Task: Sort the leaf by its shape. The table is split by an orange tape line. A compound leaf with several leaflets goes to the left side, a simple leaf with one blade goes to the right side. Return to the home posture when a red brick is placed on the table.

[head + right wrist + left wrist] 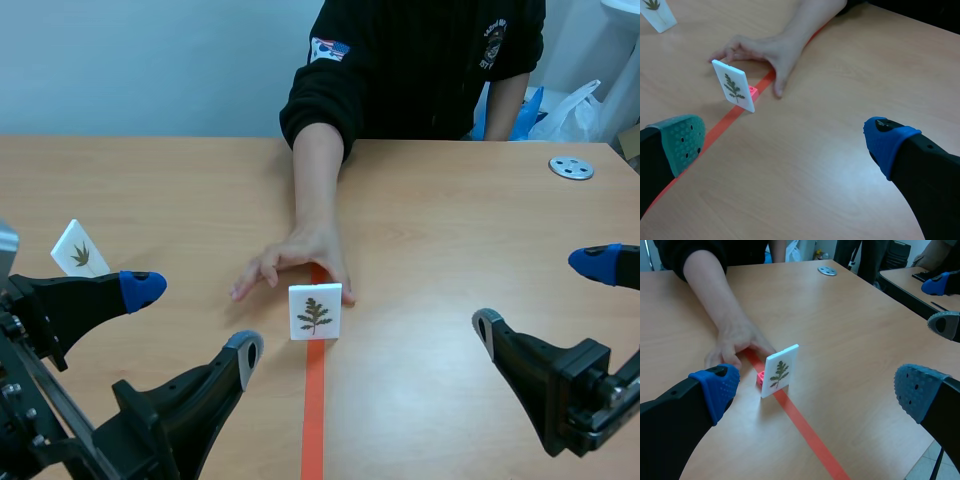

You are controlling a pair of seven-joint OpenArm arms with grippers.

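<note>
A white card [315, 311] printed with a green leaf of several small leaflets stands upright on the orange tape line [313, 420]. A small red block [760, 377] sits at its foot. A person's hand [295, 262] rests flat on the table just behind the card [780, 371], apparently touching the block. My left gripper [192, 320] is open, low at the near left, with nothing between its fingers. My right gripper [545, 295] is open at the near right, well away from the card [734, 89].
A second white leaf card [80, 250] stands on the left side of the table. A round metal disc [571, 167] lies at the far right. The person's forearm [318, 175] stretches across the far middle. Plastic bags [575, 110] lie beyond the table's far right edge.
</note>
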